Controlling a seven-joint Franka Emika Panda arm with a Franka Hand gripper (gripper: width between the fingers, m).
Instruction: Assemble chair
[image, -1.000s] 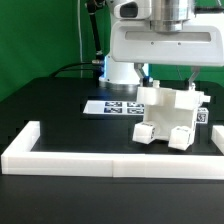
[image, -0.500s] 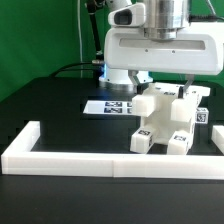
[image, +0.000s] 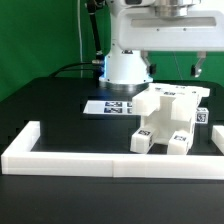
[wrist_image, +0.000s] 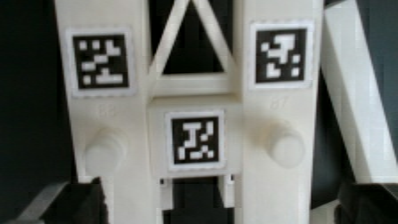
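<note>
Up lifts the gripper (image: 173, 72), jaws wide and empty; the chair (image: 168, 118) lies released just behind the white border rail, exterior view's right; this placement looks finished.

You have a black counter (image: 58, 116) carrying several things. The white chair (image: 165, 116) lies tipped over on it, its blocky legs toward the exterior camera. The marker board (image: 110, 106) lies flat just beside the chair, toward the exterior view's left. The white border rail (image: 100, 162) lies close in front of the chair.

A robotics lab: green backdrop (image: 40, 35), black table (image: 45, 105), marker board (image: 108, 106), white border rail (image: 100, 162).
</note>
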